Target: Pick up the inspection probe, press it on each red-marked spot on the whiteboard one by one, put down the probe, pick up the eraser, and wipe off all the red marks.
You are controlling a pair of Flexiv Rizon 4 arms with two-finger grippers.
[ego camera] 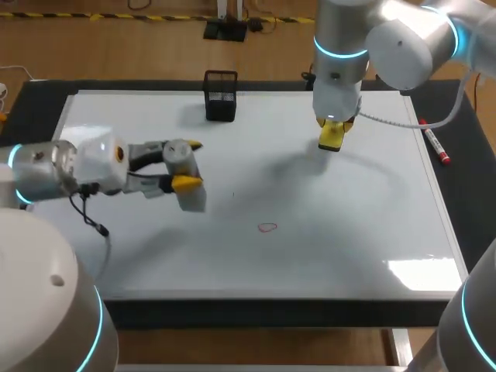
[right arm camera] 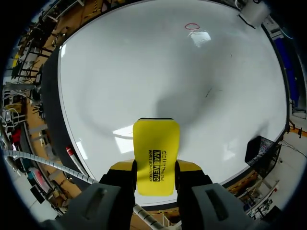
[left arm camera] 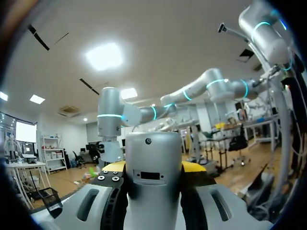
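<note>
Closest in, your left arm [ego camera: 46, 167] comes over the whiteboard [ego camera: 349, 248], with the left gripper [ego camera: 188, 164] clamped on the inspection probe [ego camera: 192, 198]. Your right arm [ego camera: 403, 46] hangs near the far edge. The right gripper [right arm camera: 156, 168] pinches the eraser [right arm camera: 156, 143] by its sides, long axis running out along the fingers. One red mark [ego camera: 267, 227] shows, toward the near edge between both grippers, ahead of the eraser and well apart. Your eraser hangs still above the board.
</note>
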